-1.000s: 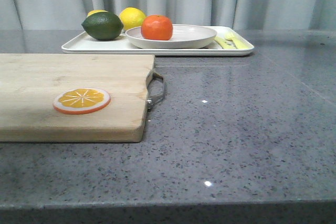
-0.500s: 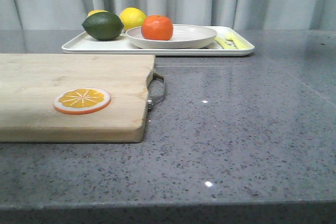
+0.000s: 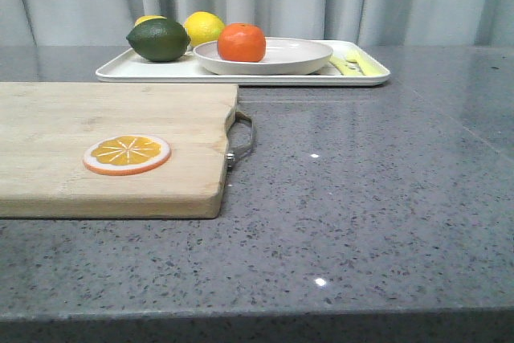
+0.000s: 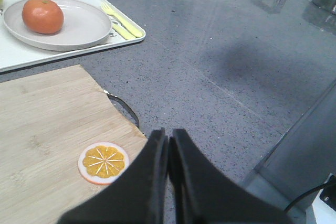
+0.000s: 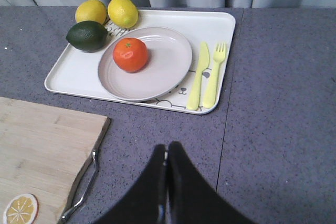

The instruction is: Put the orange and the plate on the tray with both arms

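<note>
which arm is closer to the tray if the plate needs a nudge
Right. Its shut gripper faces the tray directly, with the plate and orange just ahead. The left gripper, also shut, sits over the cutting board near the orange slice, farther from the tray.

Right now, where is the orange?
In the front view the orange sits on the left part of the plate, which lies on the tray, beside the green avocado.

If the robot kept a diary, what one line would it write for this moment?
orange on plate | plate on tray | left gripper shut, empty, above cutting board edge | right gripper shut, empty, short of tray
</note>
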You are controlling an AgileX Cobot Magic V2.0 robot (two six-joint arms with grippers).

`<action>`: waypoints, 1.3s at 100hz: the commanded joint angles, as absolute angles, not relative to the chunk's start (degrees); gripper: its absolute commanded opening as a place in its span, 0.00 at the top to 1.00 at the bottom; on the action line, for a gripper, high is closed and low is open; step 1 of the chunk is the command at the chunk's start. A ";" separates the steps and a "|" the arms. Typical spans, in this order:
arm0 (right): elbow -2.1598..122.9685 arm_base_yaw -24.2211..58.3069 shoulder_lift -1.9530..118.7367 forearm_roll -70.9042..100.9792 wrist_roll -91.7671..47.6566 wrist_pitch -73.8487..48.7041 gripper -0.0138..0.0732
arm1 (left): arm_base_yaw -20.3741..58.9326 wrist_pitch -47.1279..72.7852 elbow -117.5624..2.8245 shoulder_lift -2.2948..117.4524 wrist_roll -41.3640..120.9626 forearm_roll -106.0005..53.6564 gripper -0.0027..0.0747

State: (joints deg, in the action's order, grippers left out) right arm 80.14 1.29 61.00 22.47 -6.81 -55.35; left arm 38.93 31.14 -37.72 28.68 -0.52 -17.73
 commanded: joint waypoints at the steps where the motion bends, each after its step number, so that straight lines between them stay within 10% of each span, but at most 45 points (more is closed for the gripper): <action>1: 72.09 1.24 53.31 23.22 -8.22 -46.39 0.91 | 38.92 26.79 -37.88 27.28 -1.13 -18.28 0.99; 55: 34.99 1.24 19.61 23.17 -8.56 -36.28 0.91 | 38.92 26.67 -30.62 22.58 -2.05 -17.90 0.99; 130: 32.64 1.24 16.70 23.17 -8.56 -36.53 0.91 | 38.92 26.78 -30.62 22.58 -2.05 -17.90 0.99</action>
